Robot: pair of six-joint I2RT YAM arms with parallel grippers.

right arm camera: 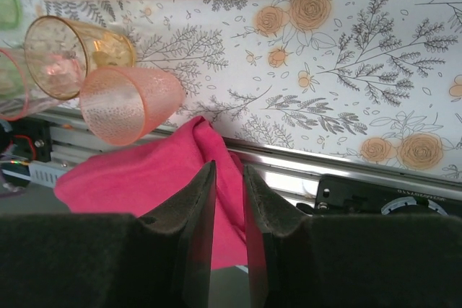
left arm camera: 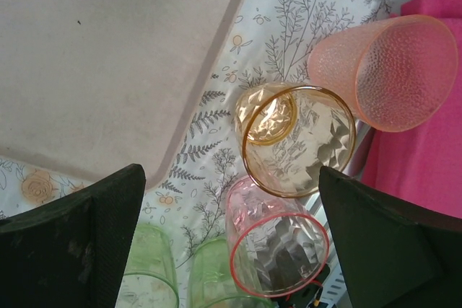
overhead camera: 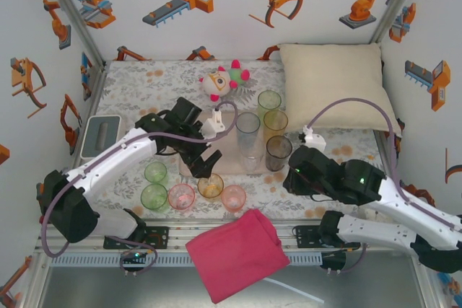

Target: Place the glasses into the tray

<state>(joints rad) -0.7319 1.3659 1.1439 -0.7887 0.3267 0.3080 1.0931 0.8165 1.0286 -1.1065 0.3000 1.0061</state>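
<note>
Our left gripper (left arm camera: pixel 231 178) stands wide, its two dark pads spread to the lower corners of the wrist view and nothing between them. Directly in the gap sit an amber faceted glass (left arm camera: pixel 296 138) and, nearer the bottom edge, a pink glass (left arm camera: pixel 278 250). We cannot tell which of the two it is lined up on. To the upper right is a peach stippled glass (left arm camera: pixel 386 70), at the edge of a pink cloth (overhead camera: pixel 238 254). Two green glasses (left arm camera: pixel 148 272) show at the bottom left. The tray (left arm camera: pixel 108 55) takes up the upper left of that view, bare there.

Our right gripper (right arm camera: pixel 229 171) is narrow, only a slit between the fingers, and it holds nothing. It hangs over the flowered table, with the tray's rim along the top edge.

From above, we count at least four glasses in the tray at centre right: a tall clear one (overhead camera: pixel 247 126), a yellow-green one (overhead camera: pixel 269 100), a yellow one (overhead camera: pixel 275 122) and a smoky grey one (overhead camera: pixel 279 151). Five stand on the flowered table below and left of the tray.

We judge the task roughly half done, with the five front glasses left to move.
</note>
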